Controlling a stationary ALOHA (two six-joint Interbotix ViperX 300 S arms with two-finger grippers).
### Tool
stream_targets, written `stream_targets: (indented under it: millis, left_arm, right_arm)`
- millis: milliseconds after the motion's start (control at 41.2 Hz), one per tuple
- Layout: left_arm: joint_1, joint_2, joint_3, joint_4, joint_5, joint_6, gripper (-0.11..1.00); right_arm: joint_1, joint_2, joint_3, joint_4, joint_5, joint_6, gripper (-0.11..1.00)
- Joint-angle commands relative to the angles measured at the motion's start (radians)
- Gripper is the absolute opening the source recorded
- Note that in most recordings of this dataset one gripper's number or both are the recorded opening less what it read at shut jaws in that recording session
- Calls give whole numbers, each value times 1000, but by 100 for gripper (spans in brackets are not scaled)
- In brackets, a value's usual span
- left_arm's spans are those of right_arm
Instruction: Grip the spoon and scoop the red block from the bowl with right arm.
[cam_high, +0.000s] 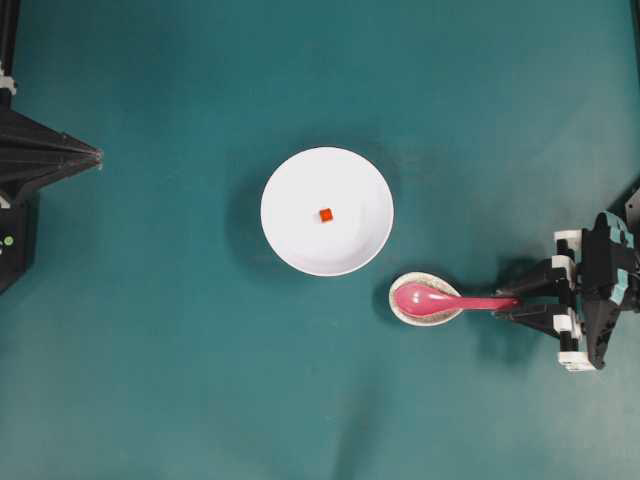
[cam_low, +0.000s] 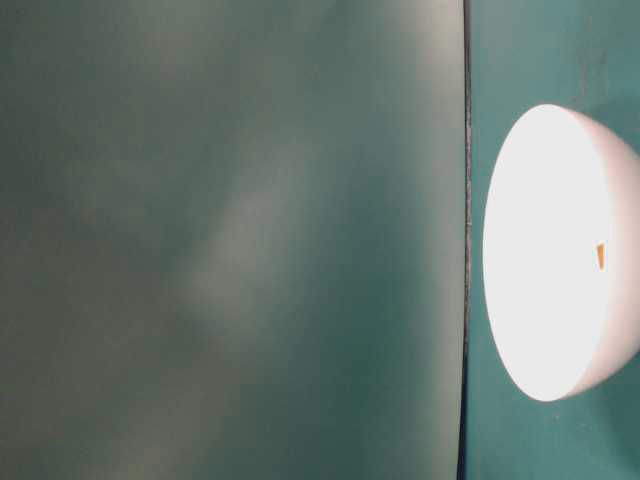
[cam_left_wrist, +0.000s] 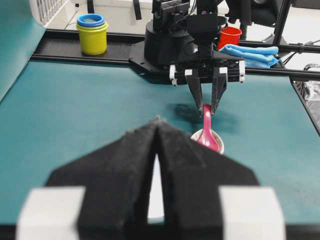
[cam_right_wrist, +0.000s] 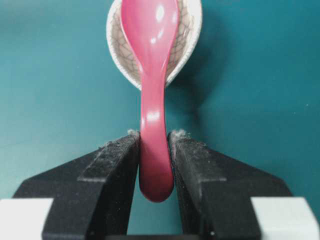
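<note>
The pink spoon (cam_high: 430, 298) lies with its scoop in a small speckled dish (cam_high: 425, 277), its handle pointing right. My right gripper (cam_high: 515, 302) is shut on the handle's end; in the right wrist view both pads press the spoon (cam_right_wrist: 152, 75) near its rounded tip, with the right gripper (cam_right_wrist: 154, 134) low over the mat. The white bowl (cam_high: 350, 235) stands to the upper left of the dish, with the red block (cam_high: 326, 214) at its middle. My left gripper (cam_high: 98, 155) rests shut at the far left, holding nothing.
The table-level view shows the bowl (cam_low: 550, 250) and the red block (cam_low: 600, 256) turned sideways. Beyond the table's far edge, in the left wrist view, stand yellow stacked cups (cam_left_wrist: 92, 34), a red cup (cam_left_wrist: 230, 36) and a blue cloth (cam_left_wrist: 250, 54).
</note>
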Motion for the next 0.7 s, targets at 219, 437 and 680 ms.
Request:
stream_targets:
  millis: [219,437,680]
  left_arm:
    - [3,11,-32,2,-3,-2,0]
    - [3,11,-31,2,-3,-2,0]
    - [3,11,-31,2,-3,-2,0]
  right_arm:
    - [5,-11,-5,12,-17,-14,37]
    - [5,-11,-5,12,-28,-15,36]
    - [5,-12,-5,12,-29,-15,34]
